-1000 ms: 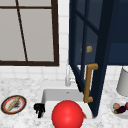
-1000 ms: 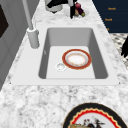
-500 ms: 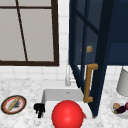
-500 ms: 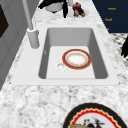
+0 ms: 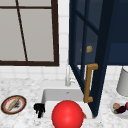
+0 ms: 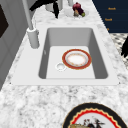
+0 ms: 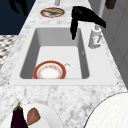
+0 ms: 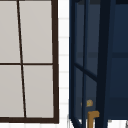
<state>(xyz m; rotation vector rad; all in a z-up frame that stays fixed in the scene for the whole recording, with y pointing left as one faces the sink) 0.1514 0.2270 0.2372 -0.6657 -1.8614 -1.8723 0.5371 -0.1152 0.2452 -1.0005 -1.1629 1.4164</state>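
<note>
1. Right side view: the right hand (image 7: 80,17) hangs over the sink (image 7: 27,55), just beside the tap (image 7: 96,37) at the back rim; its fingers point towards the back wall and hold nothing.
2. Front view: the left hand (image 5: 39,109) appears at the sink's left rim, slack and empty.
3. Risk: a careless sideways move could knock the right hand against the tap; lifting it could hit the open cupboard door (image 5: 100,62).

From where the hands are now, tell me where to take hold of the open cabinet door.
Probably by the wooden handle on the cabinet door. It is a vertical bar standing off the door's edge, above the sink. Curl fingers round its middle from the left, the side it juts towards.
</note>
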